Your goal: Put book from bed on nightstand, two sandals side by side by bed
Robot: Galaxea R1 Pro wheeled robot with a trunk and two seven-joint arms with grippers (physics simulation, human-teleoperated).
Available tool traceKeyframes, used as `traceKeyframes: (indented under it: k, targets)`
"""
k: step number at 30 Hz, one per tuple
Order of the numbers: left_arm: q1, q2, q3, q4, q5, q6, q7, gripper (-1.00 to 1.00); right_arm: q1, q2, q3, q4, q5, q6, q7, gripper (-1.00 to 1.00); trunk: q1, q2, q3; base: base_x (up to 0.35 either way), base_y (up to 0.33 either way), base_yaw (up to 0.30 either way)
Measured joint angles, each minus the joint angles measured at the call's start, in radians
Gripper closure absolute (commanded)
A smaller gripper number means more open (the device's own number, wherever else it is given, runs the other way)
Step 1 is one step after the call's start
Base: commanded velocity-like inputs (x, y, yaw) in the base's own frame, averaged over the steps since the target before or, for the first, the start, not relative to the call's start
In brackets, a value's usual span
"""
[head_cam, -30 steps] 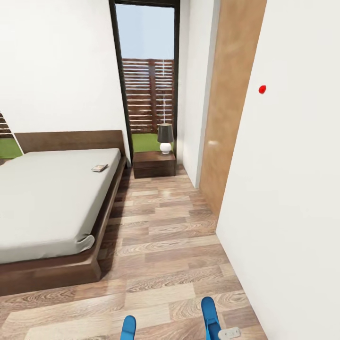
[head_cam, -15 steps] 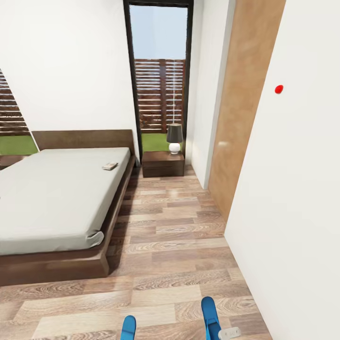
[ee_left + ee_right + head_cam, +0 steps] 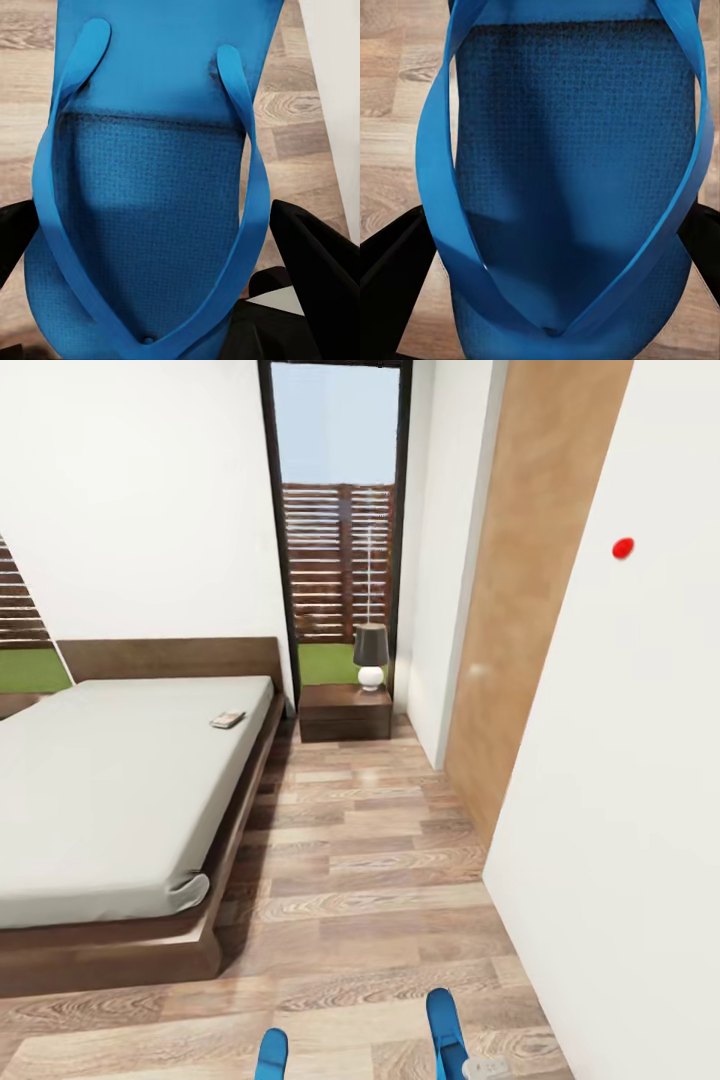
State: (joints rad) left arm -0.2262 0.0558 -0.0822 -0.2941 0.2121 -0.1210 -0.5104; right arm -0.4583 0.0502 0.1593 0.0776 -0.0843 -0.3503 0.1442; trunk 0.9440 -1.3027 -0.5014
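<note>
Each gripper carries one blue sandal: the left sandal [image 3: 150, 187] sits between the left gripper's [image 3: 161, 262] dark fingers [image 3: 315, 277], the right sandal [image 3: 570, 172] between the right gripper's [image 3: 555, 270] fingers [image 3: 390, 262], both closed for transport. The book [image 3: 228, 719] lies on the bed [image 3: 110, 780], well ahead.

Both end effectors have broad, matte black fingers [image 3: 315, 270] [image 3: 390, 262], with a white part beside the left's.

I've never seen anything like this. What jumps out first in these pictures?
The bright blue rubber flip-flop sandals: one between the left end effector's black fingers, the other in the right end effector. Beyond them lies the wide low bed with off-white mattress at left, a small light-coloured paperback book near its headboard, and a tall dark-framed window straight ahead.
</note>
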Motion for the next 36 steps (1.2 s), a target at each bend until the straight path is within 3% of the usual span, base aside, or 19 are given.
traceKeyframes:
  k: [36]
  targets:
    - [0.0,-0.002,0.0,0.0,0.0,0.0,0.0,1.0,0.0,0.0,0.0,0.0,0.0,0.0,-0.001,1.0,0.0,0.0,0.0,0.314,0.0,0.0]
